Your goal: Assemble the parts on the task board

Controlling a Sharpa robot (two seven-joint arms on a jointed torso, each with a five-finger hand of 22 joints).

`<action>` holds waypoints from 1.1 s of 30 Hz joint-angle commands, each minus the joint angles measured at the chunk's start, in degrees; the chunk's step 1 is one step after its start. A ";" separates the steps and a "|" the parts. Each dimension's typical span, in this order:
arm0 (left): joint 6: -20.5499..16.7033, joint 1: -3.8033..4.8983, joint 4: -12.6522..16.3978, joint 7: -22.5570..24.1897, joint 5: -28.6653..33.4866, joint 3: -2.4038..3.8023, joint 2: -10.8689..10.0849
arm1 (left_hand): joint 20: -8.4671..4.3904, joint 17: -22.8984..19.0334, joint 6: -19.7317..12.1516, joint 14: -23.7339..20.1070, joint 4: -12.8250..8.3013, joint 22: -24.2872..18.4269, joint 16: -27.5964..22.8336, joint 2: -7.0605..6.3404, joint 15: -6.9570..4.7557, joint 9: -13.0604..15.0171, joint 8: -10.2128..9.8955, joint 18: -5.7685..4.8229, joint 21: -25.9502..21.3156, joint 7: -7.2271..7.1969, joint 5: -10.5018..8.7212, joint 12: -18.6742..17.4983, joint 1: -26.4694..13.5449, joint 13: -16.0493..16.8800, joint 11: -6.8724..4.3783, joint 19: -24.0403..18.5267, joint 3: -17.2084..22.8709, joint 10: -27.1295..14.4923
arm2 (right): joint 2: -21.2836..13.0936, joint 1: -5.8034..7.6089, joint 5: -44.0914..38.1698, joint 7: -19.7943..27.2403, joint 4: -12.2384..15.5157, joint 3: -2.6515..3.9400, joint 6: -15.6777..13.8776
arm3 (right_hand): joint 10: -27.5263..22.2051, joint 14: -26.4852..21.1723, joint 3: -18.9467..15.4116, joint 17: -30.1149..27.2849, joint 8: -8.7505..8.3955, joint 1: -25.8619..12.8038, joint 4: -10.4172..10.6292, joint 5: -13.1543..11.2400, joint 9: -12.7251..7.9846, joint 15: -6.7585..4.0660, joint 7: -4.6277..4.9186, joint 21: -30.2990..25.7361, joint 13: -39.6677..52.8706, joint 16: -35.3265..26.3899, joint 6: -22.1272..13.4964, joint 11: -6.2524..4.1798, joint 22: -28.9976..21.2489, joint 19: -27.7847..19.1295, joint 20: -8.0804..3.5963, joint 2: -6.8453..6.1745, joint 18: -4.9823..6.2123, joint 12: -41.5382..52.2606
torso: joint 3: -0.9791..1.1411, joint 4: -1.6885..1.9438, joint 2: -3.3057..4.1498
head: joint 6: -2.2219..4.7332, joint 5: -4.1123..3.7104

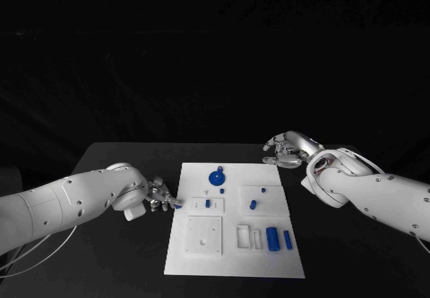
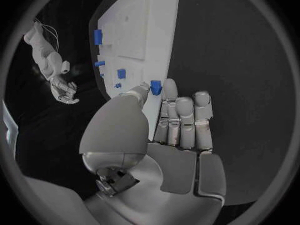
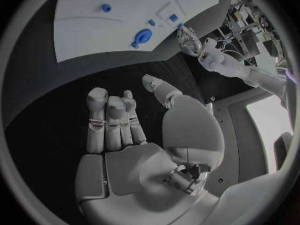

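- Task board (image 1: 235, 261): white plate in the middle of the black table (image 1: 117, 161), long side running away from the robot.
- Left hand (image 1: 161, 197): at the board's left edge, about mid-length; has a small blue part (image 1: 178, 204) between thumb and a fingertip, not yet gripped. Left wrist view confirms: the small blue part (image 2: 155, 87) sits at the fingertips, right at the board edge (image 2: 164, 45).
- Right hand (image 1: 288, 149): off the board, past its far right corner, above the bare table; fingers loosely curled, nothing in them. In the right wrist view the right hand (image 3: 134, 140) has its fingers apart and holds nothing.
- Blue round part (image 1: 216, 177): on the far half of the board, disc-shaped with a knob.
- Two blue cylinders (image 1: 272, 238): near right area of the board, lying side by side beside white slots.
- Small blue pieces (image 1: 253, 203): mid-board, on the raised white blocks.
- White square block (image 1: 203, 236): near left part of the board.
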 commanded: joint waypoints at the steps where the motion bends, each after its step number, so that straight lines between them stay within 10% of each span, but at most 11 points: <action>1: 0.54 -0.08 0.23 -0.08 -1.38 -0.03 0.24 | -5.91 -0.08 -0.18 0.34 0.03 0.72 0.30 -0.13 -0.20 -0.03 0.05 -0.26 -0.06 -0.04 -0.15 0.33 -0.97 0.10 -0.12 0.53 -0.41 -0.24 | -0.03 -0.03 -0.36 0.37 0.06 0.00 0.62 | -0.39 0.09 -0.16 0.07 0.22 -0.32 -0.20 -0.12 -0.09 -0.13 0.42 -0.24 -0.07 -0.17 -0.08 0.06 0.95 -0.06 -0.38 0.34 3.92 0.32 | 0.02 -0.03 0.02 | -0.07 0.02; 33: -0.35 0.01 -0.15 -2.75 -8.90 -0.10 2.51 | -6.84 0.58 2.52 2.66 -0.60 1.03 1.88 4.03 -1.55 0.95 1.92 0.46 1.19 -1.42 -0.13 2.08 -1.78 0.80 -1.49 2.36 -0.45 2.40 | -0.08 -0.03 -0.36 0.29 0.19 -0.01 0.69 | -0.39 0.10 -0.15 0.08 0.24 -0.31 -0.22 -0.15 -0.09 -0.14 0.41 -0.24 -0.12 -0.17 -0.03 0.06 0.96 -0.05 -0.39 0.37 3.92 0.36 | 0.03 -0.04 0.00 | -0.26 -0.06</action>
